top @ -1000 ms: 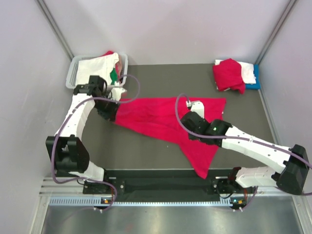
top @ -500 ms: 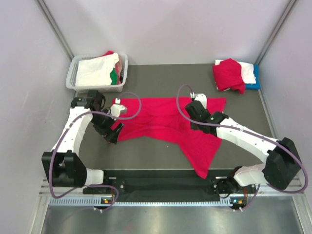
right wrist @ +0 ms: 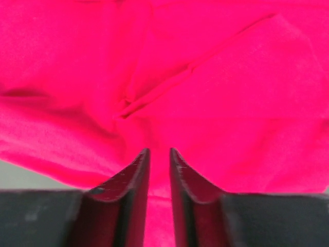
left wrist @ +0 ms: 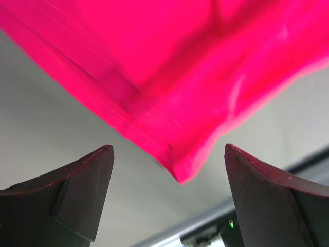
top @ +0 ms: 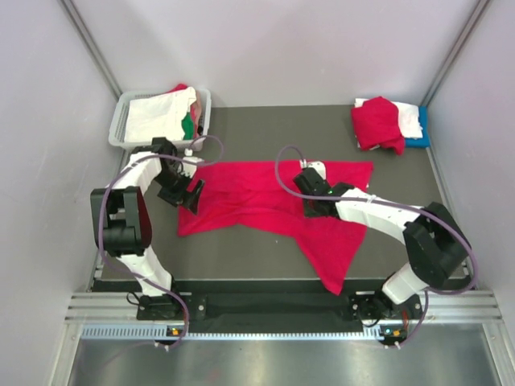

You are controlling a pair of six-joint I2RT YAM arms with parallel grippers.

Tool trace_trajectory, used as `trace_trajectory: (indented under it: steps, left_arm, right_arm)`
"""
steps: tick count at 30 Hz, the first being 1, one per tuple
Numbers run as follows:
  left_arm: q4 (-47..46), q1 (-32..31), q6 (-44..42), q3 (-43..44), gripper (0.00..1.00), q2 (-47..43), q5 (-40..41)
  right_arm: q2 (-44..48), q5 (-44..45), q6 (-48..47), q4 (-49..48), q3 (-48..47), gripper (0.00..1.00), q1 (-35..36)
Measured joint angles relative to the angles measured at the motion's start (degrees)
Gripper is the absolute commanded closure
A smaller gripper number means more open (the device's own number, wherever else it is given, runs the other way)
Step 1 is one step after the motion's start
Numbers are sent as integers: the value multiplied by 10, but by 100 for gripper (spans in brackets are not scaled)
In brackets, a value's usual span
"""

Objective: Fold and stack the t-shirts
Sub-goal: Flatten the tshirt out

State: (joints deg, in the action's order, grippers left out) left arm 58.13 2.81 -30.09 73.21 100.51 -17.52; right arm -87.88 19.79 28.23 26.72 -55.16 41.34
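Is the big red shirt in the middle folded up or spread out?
Spread out. The red shirt lies wide and wrinkly across the table, not bundled like the pile in the far right corner.

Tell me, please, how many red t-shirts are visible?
2 for certain: a spread red t-shirt at mid-table and a folded red t-shirt atop the stack at the far right. A red scrap behind the white cloth in the tub may be a third; others could be hidden.
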Motion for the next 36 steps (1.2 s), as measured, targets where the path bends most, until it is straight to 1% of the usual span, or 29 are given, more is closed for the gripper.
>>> trace_trajectory:
  steps: [5,7,8,12,20,27,36]
  left_arm:
    - [-37,9,24,49,8,34,4]
    - [-46,11,32,74,7,43,5]
    - [-51,11,35,85,7,46,5]
    - [-67,11,47,113,8,53,4]
    - [-82,11,58,104,7,57,6]
    - [-87,11,60,91,7,57,7]
    - [-89,11,61,76,7,43,7]
  right_arm:
    - [-54,-13,-12,-7,-47,63,-14]
    - [-71,-17,-17,-7,-71,64,-18]
    - [-78,-18,-19,-7,-84,67,-19]
    - [-97,-20,-26,-11,-118,70,-21]
    - [-97,-21,-27,-9,-119,71,-21]
    - [-97,-21,-27,-10,-90,72,-28]
    - [-98,-21,-27,-18,-78,72,-35]
